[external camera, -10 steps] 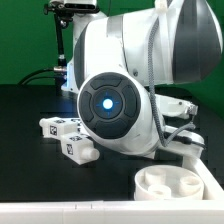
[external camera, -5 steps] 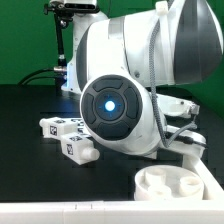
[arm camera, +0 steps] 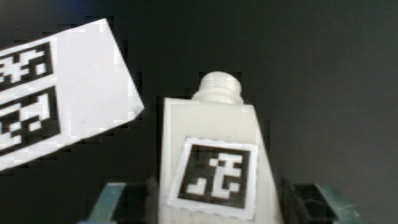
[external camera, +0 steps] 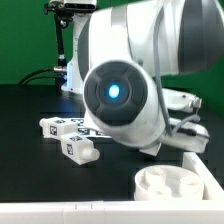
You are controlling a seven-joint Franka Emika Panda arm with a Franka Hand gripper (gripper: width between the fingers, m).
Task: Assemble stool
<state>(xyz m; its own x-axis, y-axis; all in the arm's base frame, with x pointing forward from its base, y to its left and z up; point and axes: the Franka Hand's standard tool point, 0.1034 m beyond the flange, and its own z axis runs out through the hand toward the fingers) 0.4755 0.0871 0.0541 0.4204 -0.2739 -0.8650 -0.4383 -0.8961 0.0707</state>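
Stool leg [arm camera: 214, 130] sits clamped between the tool [arm camera: 214, 205]'s fingers, peg end pointing away, probably so it can go into a socket of the seat [external camera: 172, 186], lying on the table [external camera: 28, 118] at the exterior view's lower right; spare legs [external camera: 72, 136] lie lower left.

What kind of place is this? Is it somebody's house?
Probably a robot lab, not a house. A big white robot arm works over a black table with a green wall behind, and the white stool legs carry black-and-white square tags.
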